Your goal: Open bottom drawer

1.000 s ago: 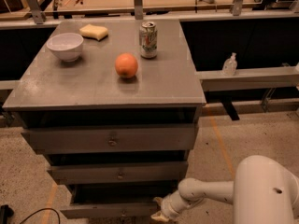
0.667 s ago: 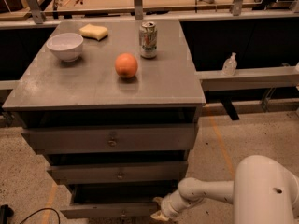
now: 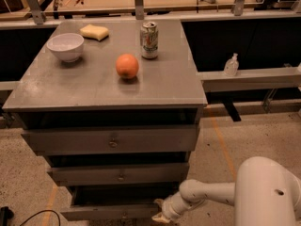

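The grey metal cabinet (image 3: 108,88) has three drawer fronts. The bottom drawer (image 3: 108,213) is the slimmest one, at the lower edge of the camera view, and it stands pulled out a little, with a dark gap above its front. My gripper (image 3: 159,215) is at the right end of that front, low at the frame's bottom edge. My white arm (image 3: 211,194) reaches to it from the right.
On the cabinet top stand a white bowl (image 3: 66,46), a yellow sponge (image 3: 94,32), a soda can (image 3: 149,40) and an orange (image 3: 127,66). A clear bottle (image 3: 231,65) sits on a rail to the right. A black cable (image 3: 33,216) lies on the floor at left.
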Tool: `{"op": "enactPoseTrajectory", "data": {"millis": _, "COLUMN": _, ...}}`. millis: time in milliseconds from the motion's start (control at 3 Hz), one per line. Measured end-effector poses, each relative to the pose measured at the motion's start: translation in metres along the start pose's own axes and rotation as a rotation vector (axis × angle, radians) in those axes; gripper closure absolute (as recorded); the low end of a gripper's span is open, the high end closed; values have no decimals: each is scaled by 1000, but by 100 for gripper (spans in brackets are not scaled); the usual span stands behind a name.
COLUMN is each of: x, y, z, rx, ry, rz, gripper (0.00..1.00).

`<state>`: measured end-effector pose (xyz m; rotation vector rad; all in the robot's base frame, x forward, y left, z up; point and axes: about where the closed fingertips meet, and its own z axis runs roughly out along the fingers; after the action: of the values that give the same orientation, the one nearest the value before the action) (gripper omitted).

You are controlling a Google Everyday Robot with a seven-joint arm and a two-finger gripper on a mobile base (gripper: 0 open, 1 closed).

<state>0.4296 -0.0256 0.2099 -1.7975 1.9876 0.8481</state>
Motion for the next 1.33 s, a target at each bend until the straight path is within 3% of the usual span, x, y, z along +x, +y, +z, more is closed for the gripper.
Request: {"op": "enactPoseTrajectory", "data": {"millis": 1333, "x": 0, "y": 0, "z": 0, "rx": 0, "ry": 0, "rz": 0, "gripper": 100}}
